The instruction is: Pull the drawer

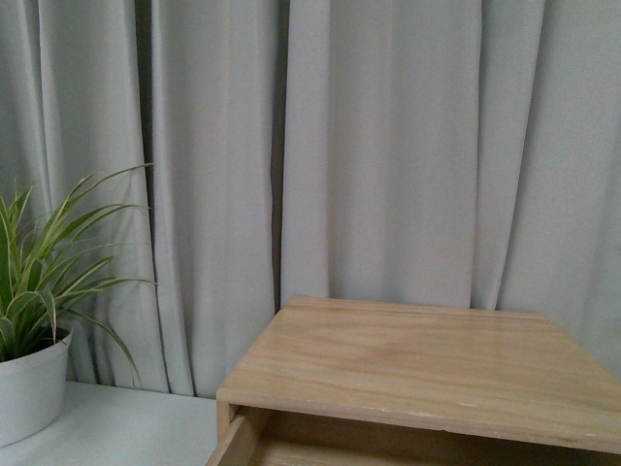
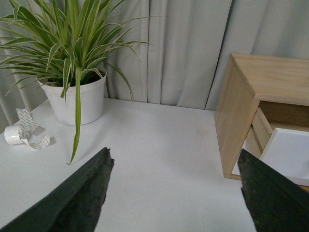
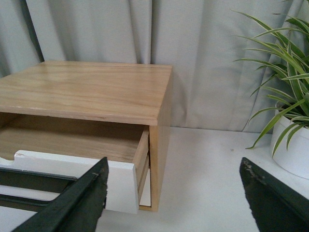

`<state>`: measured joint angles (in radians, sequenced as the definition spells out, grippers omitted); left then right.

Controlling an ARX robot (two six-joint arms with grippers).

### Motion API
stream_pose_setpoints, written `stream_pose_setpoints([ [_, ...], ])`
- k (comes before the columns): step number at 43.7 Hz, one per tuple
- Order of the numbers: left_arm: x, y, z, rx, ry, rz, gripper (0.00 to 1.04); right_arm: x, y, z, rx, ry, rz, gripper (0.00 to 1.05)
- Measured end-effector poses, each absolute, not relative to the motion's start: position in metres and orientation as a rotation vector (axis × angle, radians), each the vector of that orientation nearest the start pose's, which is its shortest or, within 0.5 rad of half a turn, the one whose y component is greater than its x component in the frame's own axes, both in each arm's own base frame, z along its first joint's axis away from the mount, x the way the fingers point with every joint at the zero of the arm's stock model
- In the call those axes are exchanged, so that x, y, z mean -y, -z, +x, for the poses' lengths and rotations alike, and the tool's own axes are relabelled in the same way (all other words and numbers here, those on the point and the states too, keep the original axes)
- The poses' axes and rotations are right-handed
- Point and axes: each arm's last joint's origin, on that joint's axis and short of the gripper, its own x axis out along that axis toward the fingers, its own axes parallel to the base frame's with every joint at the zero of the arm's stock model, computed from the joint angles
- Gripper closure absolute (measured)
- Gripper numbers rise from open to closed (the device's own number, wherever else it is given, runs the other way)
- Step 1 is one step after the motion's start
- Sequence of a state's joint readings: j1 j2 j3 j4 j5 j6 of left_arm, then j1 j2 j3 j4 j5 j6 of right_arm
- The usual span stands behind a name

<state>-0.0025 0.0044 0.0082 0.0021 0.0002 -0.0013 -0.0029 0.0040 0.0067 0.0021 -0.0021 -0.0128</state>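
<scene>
The drawer (image 3: 119,187) stands partly out of the light wood cabinet (image 3: 87,89). Its white front panel carries a long black bar handle (image 3: 34,181) and has a light wood side (image 3: 141,150). My right gripper (image 3: 174,161) is open beside the drawer's corner, holding nothing; one finger (image 3: 77,203) overlaps the white panel in the picture. In the left wrist view the white panel (image 2: 289,152) shows past the cabinet's side (image 2: 239,111). My left gripper (image 2: 174,152) hangs open over the white table, apart from the cabinet. The front view shows only the drawer's wood side (image 1: 238,442); neither gripper appears there.
A striped-leaf plant in a white pot (image 2: 77,99) stands on the white table (image 2: 159,145) left of the cabinet, with a roll of tape (image 2: 17,135) beside it. A second potted plant (image 3: 294,150) stands to the cabinet's other side. Grey curtains (image 1: 388,146) hang behind.
</scene>
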Motion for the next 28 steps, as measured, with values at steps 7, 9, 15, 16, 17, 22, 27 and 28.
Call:
stream_pose_setpoints([
  [7, 0.0002, -0.1662, 0.0974, 0.006, 0.003, -0.001, 0.07, 0.0002, -0.1657, 0.0975, 0.005, 0.001, -0.011, 0.09],
  [9, 0.0002, -0.1662, 0.0975, 0.006, 0.003, -0.001, 0.06, 0.0002, -0.1657, 0.0975, 0.005, 0.001, -0.011, 0.09],
  [15, 0.0002, -0.1662, 0.0975, 0.006, 0.003, -0.001, 0.06, 0.0002, -0.1657, 0.0975, 0.005, 0.001, -0.011, 0.09],
  [16, 0.0002, -0.1662, 0.0975, 0.006, 0.003, -0.001, 0.06, 0.0002, -0.1657, 0.0975, 0.005, 0.001, -0.011, 0.09],
  [17, 0.0002, -0.1662, 0.0975, 0.006, 0.003, -0.001, 0.06, 0.0002, -0.1657, 0.0975, 0.005, 0.001, -0.011, 0.09],
  [22, 0.0002, -0.1662, 0.0975, 0.006, 0.003, -0.001, 0.06, 0.0002, -0.1657, 0.0975, 0.005, 0.001, -0.011, 0.09],
  [27, 0.0002, -0.1662, 0.0975, 0.006, 0.003, -0.001, 0.06, 0.0002, -0.1657, 0.0975, 0.005, 0.001, -0.011, 0.09],
  [28, 0.0002, -0.1662, 0.0975, 0.006, 0.003, -0.001, 0.06, 0.0002, -0.1657, 0.0975, 0.005, 0.001, -0.011, 0.09],
])
